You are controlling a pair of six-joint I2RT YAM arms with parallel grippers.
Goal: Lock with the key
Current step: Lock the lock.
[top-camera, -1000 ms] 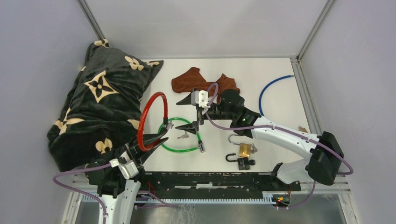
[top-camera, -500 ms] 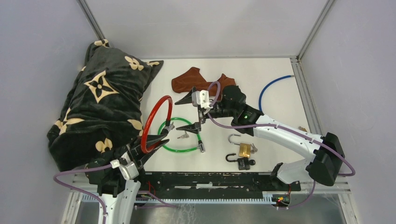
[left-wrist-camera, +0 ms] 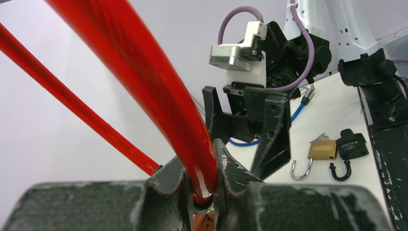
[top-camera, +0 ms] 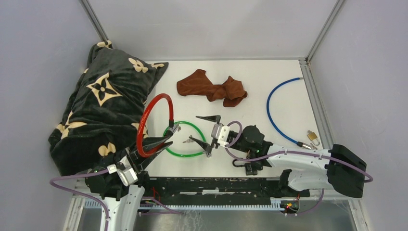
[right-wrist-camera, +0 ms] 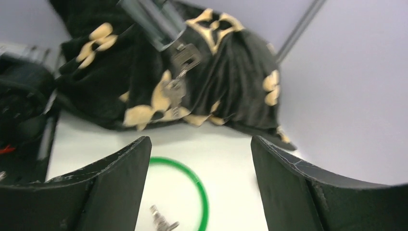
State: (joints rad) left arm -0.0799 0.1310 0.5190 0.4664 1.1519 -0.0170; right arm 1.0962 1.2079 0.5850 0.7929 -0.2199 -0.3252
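right tool [top-camera: 208,131] drawn back nearer, spread, empty | left tool [top-camera: 162,143] pinching red lock [top-camera: 166,98] aloft | key [right-wrist-camera: 185,54] in cylinder [right-wrist-camera: 144,19], turn judged pending

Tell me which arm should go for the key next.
Right, probably. The right gripper is open and empty, and its camera looks straight at the key hanging from a metal lock end. The left gripper is shut on the red cable, so it is occupied.
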